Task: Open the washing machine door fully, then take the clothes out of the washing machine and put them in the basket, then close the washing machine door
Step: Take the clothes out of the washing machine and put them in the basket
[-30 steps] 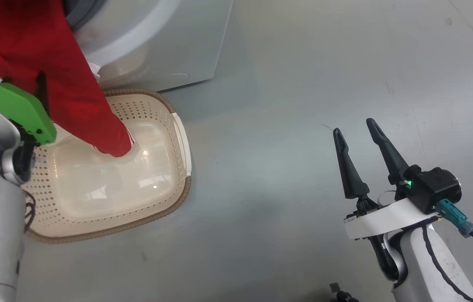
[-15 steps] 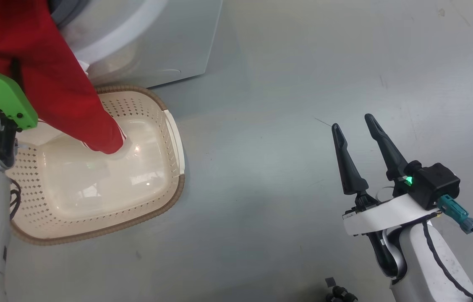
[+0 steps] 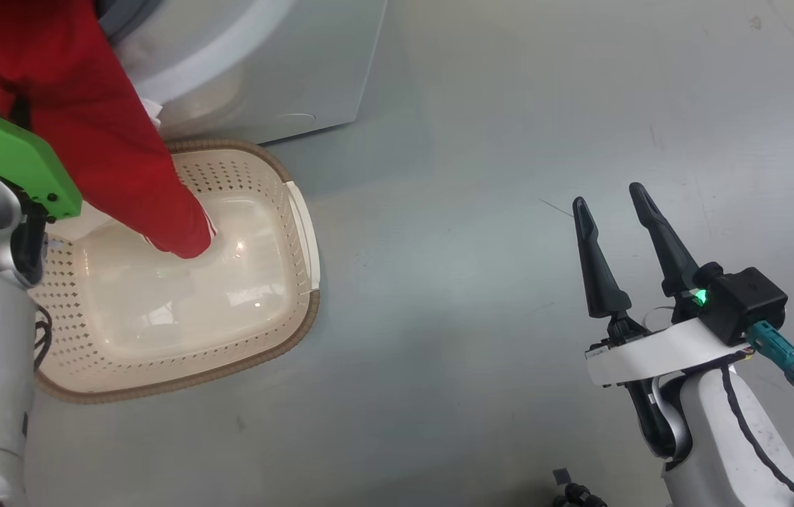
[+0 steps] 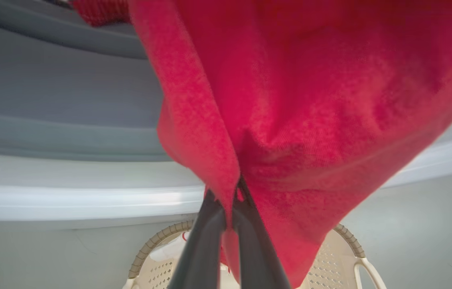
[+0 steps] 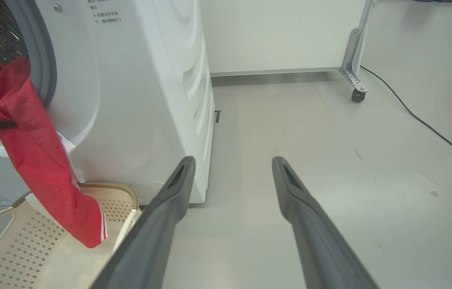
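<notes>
Cloth leads the head view: the clothes [image 3: 87,127], one red garment with white stripes at its tip, hang from the upper left corner down into the basket [image 3: 301,331], the tip just over the basket's bottom near its rear edge. The basket sits on the floor [image 3: 481,232] with its rear rim against the foot of the washing machine [image 3: 284,70]. The right pincer [image 3: 606,196] hovers well apart over bare floor at the right, fingers spread and empty. From the left wrist, the left pincer [image 4: 232,202] is pressed together on a fold of the red fabric, just in front of the machine's pale lip, with the basket's rim beneath. From the right wrist, the garment's upper end drapes over the grey ring [image 5: 45,60] of the drum mouth, and its lower end dangles inside the basket's rear corner. The step in hand looks like pulling the garment out. I judge it best to draw it away from the ring until the top end comes free, then lower it over the basket's middle before letting go, so nothing spills over the rim. Open floor lies to the right and front; the machine's face crowds the rear.
</notes>
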Robot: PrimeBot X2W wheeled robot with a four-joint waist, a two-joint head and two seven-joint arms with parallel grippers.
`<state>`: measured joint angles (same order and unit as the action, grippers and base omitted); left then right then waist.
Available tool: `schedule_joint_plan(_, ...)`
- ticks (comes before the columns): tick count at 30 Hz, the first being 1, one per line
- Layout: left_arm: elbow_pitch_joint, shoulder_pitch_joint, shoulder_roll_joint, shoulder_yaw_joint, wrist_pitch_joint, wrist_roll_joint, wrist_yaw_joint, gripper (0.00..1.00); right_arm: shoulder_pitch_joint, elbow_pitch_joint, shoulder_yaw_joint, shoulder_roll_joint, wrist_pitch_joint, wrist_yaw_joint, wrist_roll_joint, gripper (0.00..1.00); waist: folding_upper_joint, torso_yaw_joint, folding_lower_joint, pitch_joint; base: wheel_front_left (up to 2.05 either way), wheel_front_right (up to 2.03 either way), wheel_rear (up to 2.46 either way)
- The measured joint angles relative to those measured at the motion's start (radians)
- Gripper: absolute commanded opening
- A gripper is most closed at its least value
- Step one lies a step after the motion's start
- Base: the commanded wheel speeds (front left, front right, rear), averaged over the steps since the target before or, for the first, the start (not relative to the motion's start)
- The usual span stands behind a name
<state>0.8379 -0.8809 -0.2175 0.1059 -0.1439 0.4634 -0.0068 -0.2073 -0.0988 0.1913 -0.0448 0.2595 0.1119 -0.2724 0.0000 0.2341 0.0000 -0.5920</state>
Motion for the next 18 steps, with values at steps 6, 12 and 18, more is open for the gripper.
schedule_joint_plan(6, -0.007, 0.011, 0.018, -0.006, 0.089, 0.002, -0.009, 0.00, 0.000, -0.002, -0.012, 0.000, 0.000, 0.000, 0.003, 1.00, 0.0000, -0.027, 0.0000, 0.009, 0.00, 0.00, 0.00)
schedule_joint_plan(12, -0.028, 0.069, 0.056, -0.011, 0.191, 0.004, -0.031, 0.00, 0.000, -0.005, -0.026, 0.000, 0.000, 0.000, 0.014, 1.00, 0.0000, -0.055, 0.0000, 0.025, 0.00, 0.00, 0.00)
schedule_joint_plan(18, -0.056, 0.132, 0.094, 0.000, 0.297, 0.007, -0.050, 0.00, 0.001, -0.014, -0.032, 0.000, 0.000, 0.000, 0.029, 1.00, 0.0000, -0.084, 0.0000, 0.054, 0.00, 0.00, 0.00)
